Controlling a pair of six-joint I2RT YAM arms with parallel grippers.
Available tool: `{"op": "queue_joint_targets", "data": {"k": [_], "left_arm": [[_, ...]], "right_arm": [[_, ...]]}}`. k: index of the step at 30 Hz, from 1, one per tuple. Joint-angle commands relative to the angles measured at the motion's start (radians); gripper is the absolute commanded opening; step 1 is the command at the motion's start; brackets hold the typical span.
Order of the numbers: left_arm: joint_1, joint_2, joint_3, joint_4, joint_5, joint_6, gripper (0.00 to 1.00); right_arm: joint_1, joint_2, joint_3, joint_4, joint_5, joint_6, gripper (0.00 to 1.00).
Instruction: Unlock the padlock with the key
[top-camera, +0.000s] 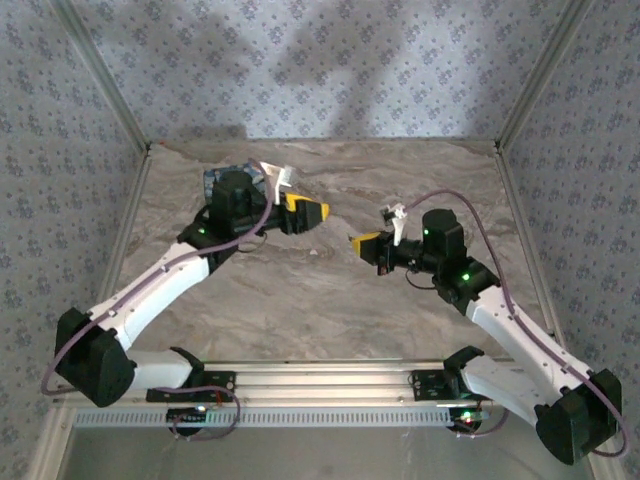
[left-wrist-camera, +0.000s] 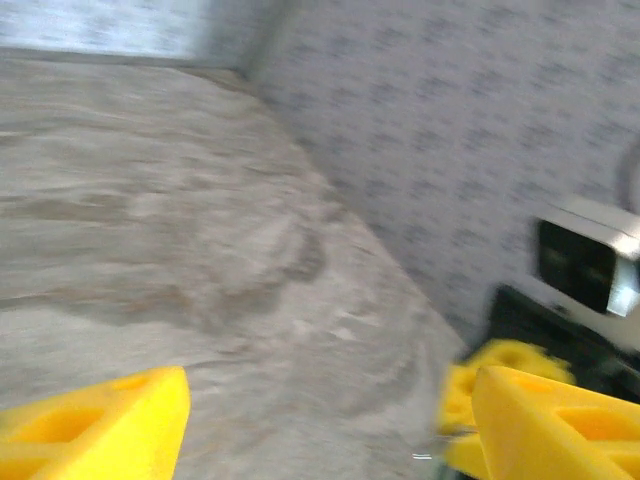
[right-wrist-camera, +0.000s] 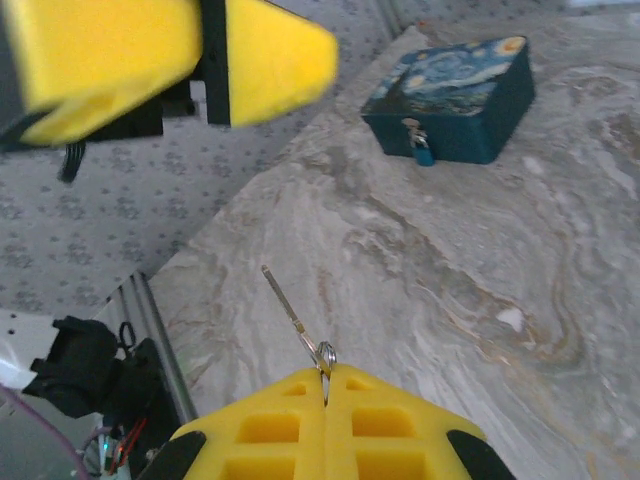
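Marbled grey-beige counter (top-camera: 330, 300) inside a booth of blue-grey patterned wallpaper. I use the painted box (right-wrist-camera: 455, 95), dark teal with a night-sky lid, as my landmark; it sits toward the far left of the counter.

The padlock (right-wrist-camera: 422, 153) hangs on the box's front wall from a small gold clasp (right-wrist-camera: 409, 127). It is a tiny teal block with a thin loop through the clasp. I cannot make out its keyhole.

My right tool (right-wrist-camera: 325, 385) is well apart from the box, out over open counter on the box's front side. It is pinched tight on the key (right-wrist-camera: 292, 310), gripping the small ring end, and the thin metal shaft sticks out past the fingertips, angled to one side of the box and not at it.

My left tool (left-wrist-camera: 330, 400) floats between the box and the right tool, its yellow fingers spread wide with nothing between them.

My read on handling: the padlock looks hard, light and smooth, and it dangles freely, so I expect it to swing away when the key pushes at it. I would take it with the left tool across the flat sides of its body, low enough to steady it but leaving the underside free. The key looks stiff but slender, and held by its ring it may pivot in the pinch, so I would press gently and straight.
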Motion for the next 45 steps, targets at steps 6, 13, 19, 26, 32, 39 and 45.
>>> {"op": "queue_joint_targets", "data": {"k": [6, 13, 19, 26, 32, 39, 45], "left_arm": [[0.191, 0.164, 0.149, -0.350, -0.307, 0.147, 0.81], [0.237, 0.400, 0.348, -0.464, -0.497, 0.269, 0.84], [0.243, 0.594, 0.520, -0.525, -0.550, 0.316, 0.85], [0.245, 0.743, 0.669, -0.573, -0.573, 0.351, 0.85], [0.242, 0.817, 0.736, -0.602, -0.566, 0.387, 0.86], [0.230, 0.856, 0.747, -0.625, -0.542, 0.395, 0.87], [0.202, 0.862, 0.725, -0.637, -0.540, 0.394, 0.87]], "right_arm": [[-0.026, -0.039, -0.037, -0.130, 0.179, 0.002, 0.00], [-0.048, -0.045, -0.061, -0.164, 0.249, 0.037, 0.00], [-0.049, -0.060, -0.061, -0.190, 0.271, 0.039, 0.00], [-0.052, -0.066, -0.063, -0.204, 0.279, 0.041, 0.00], [-0.053, -0.067, -0.067, -0.210, 0.286, 0.045, 0.00], [-0.055, -0.067, -0.062, -0.230, 0.300, 0.049, 0.00], [-0.075, -0.070, -0.049, -0.272, 0.304, 0.047, 0.00]]}}
